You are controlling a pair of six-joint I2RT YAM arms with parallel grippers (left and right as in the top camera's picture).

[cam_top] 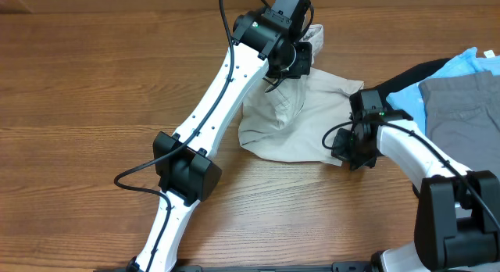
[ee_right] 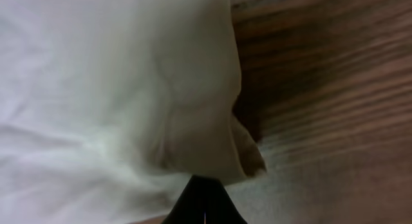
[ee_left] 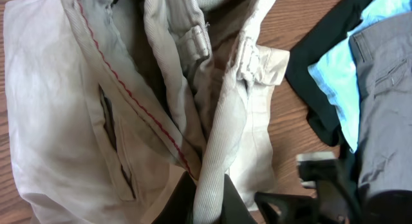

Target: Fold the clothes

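Note:
The cream shorts [cam_top: 291,119] lie bunched on the table's middle, with their upper part pulled up off the wood. My left gripper [cam_top: 300,59] hangs over their far end. In the left wrist view it [ee_left: 209,199] is shut on a ribbed fold of the shorts [ee_left: 71,114], near the waistband and a red-stitched seam. My right gripper [cam_top: 348,149] sits low at the shorts' right edge. Its wrist view shows it [ee_right: 205,199] shut, with the hem of the shorts [ee_right: 109,89] caught at its tips.
A pile of other clothes lies at the right edge: a grey garment [cam_top: 465,108] on top, a light blue one [cam_top: 471,65] under it, and a black one [cam_top: 422,71] sticking out toward the shorts. Bare wooden table [cam_top: 94,84] stretches to the left.

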